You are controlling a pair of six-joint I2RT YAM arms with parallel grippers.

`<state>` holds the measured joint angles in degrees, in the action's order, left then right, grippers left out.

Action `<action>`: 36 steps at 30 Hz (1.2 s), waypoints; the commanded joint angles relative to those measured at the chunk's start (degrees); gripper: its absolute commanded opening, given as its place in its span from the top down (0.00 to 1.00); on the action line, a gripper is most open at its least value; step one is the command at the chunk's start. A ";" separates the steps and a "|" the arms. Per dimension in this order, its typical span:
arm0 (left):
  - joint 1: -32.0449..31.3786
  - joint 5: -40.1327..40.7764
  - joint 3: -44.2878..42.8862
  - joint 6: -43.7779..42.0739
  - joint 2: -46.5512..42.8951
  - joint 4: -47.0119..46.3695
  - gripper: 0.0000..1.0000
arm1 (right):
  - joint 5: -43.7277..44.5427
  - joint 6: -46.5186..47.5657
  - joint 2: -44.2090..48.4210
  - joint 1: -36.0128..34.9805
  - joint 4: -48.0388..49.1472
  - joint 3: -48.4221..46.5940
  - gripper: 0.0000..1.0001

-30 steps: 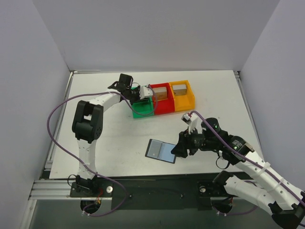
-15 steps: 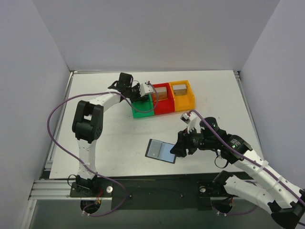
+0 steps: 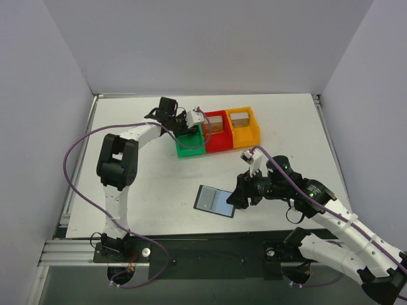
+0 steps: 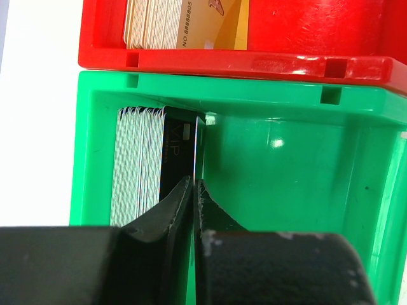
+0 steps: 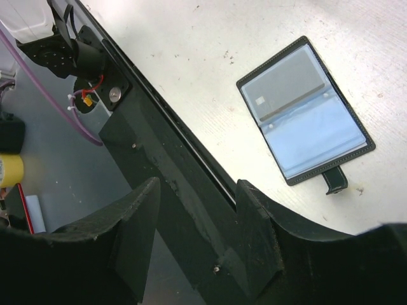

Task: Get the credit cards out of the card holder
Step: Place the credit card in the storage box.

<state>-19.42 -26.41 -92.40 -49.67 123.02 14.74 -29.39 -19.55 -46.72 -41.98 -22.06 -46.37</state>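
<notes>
The black card holder (image 3: 214, 201) lies unfolded and flat near the table's front edge, clear sleeves up (image 5: 305, 111), and a grey credit card (image 5: 286, 86) shows in one pocket. My right gripper (image 3: 238, 198) hovers at its right end, open and empty (image 5: 198, 187). My left gripper (image 3: 191, 122) points down into the green bin (image 4: 286, 165). Its jaws (image 4: 194, 183) stand a hair apart, with a thin credit card (image 4: 198, 143) edge-on at the tips, next to a stack of cards (image 4: 137, 165).
A red bin (image 3: 216, 132) and an orange bin (image 3: 243, 127), both with cards, stand in a row to the right of the green bin (image 3: 189, 145). The table's front edge and a black rail (image 5: 184, 165) lie under my right gripper. White walls close the sides.
My left gripper has shifted slightly over the green bin. The right arm and the card holder have barely moved.
</notes>
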 commanded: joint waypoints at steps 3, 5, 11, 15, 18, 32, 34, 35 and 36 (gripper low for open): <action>-0.36 1.54 -1.12 0.63 1.17 -2.00 0.84 | -1.11 -0.40 -0.57 -0.04 1.59 -0.21 0.53; -0.44 1.63 -1.12 0.63 1.17 -2.09 0.82 | -1.46 -0.40 -0.83 0.14 1.59 -0.21 0.53; -0.44 1.98 -1.12 0.98 0.82 -2.61 0.77 | -1.90 -0.40 -1.27 0.05 1.76 -0.21 0.53; -0.44 2.42 -1.12 1.24 0.20 -2.88 0.77 | -1.99 -0.49 -1.36 0.05 1.94 -0.21 0.53; -0.53 2.86 -1.47 1.51 -0.32 -3.32 0.76 | -2.08 -0.75 -1.36 0.05 2.11 -0.13 0.53; -0.62 4.62 -1.82 1.68 -1.99 -4.90 0.76 | -2.78 -1.02 -1.53 0.05 2.64 0.14 0.53; -0.62 4.62 -1.91 1.77 -2.26 -4.99 0.75 | -2.78 -1.02 -1.53 0.05 2.64 0.14 0.53; -0.62 4.70 -1.91 1.68 -2.26 -4.99 0.75 | -2.78 -1.02 -1.45 0.05 2.73 0.14 0.53; -0.62 4.79 -1.99 1.77 -2.35 -5.07 0.75 | -2.78 -1.10 -1.44 0.05 2.82 0.14 0.53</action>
<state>-20.05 -22.37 -92.40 -48.38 123.70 12.80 -30.94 -20.16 -47.92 -41.98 -20.78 -46.37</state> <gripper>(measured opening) 0.248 0.468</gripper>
